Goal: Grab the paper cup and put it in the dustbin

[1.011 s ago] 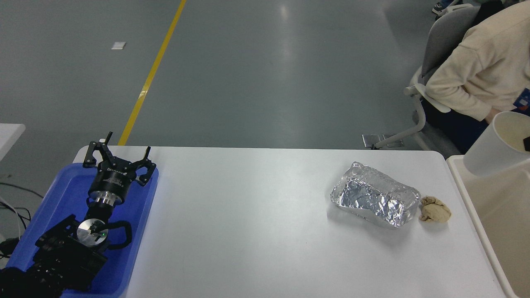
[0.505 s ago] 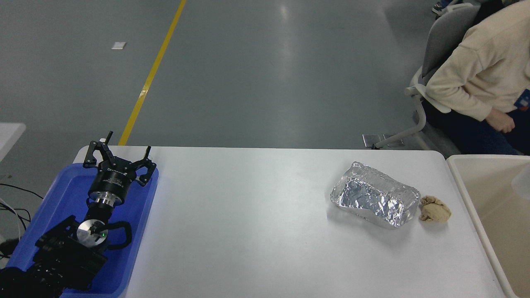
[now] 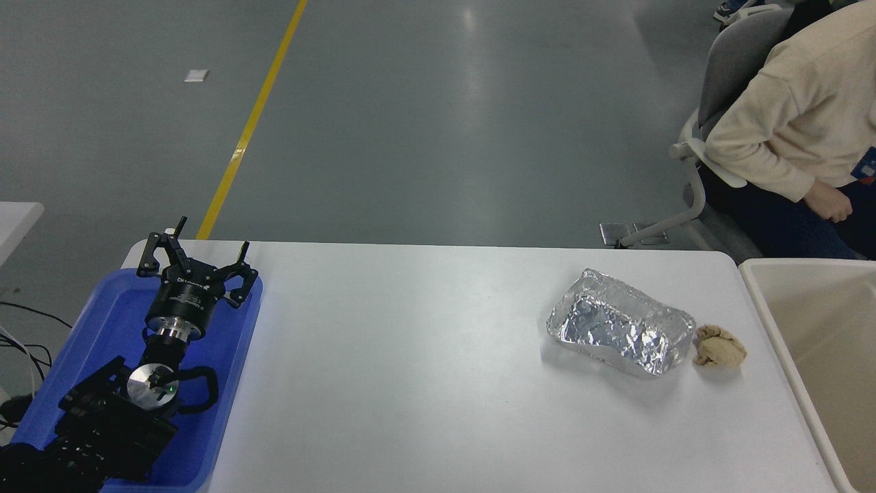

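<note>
L arm sits parked at the lower left, over the blue tray [image 3: 82, 322], its claw [image 3: 195, 255] pointing away from the camera w/ fingers [image 3: 152, 255] spread apart and nothing between them. The claw hangs above the tray's far end, near the table's [image 3: 410, 383] back-left corner. R arm and its claw are out of frame.

The dustbin [image 3: 766, 308] stands just off the table's right edge; only its left wall, part of the far rim and a stretch of beige interior show, the rest cut off by the picture's edge. No paper cup can be seen on the table or in the visible part of the bin; it may lie in the part of the bin that's cut off, but the view doesn't let me tell.

On the table's right half lies the foil tray [image 3: 619, 330], crinkled silver, open side up, set at a slant. Just beside its right end, touching or nearly so, sits the paper wad [image 3: 718, 348], tan and crumpled. Both are near the bin's left wall but apart from it.

Behind the table's far-right corner a person [image 3: 787, 123] in a cream sweatshirt sits on a grey office chair [image 3: 736, 55], one hand [image 3: 828, 204] hanging down by the knees, above the bin's far rim.
</note>
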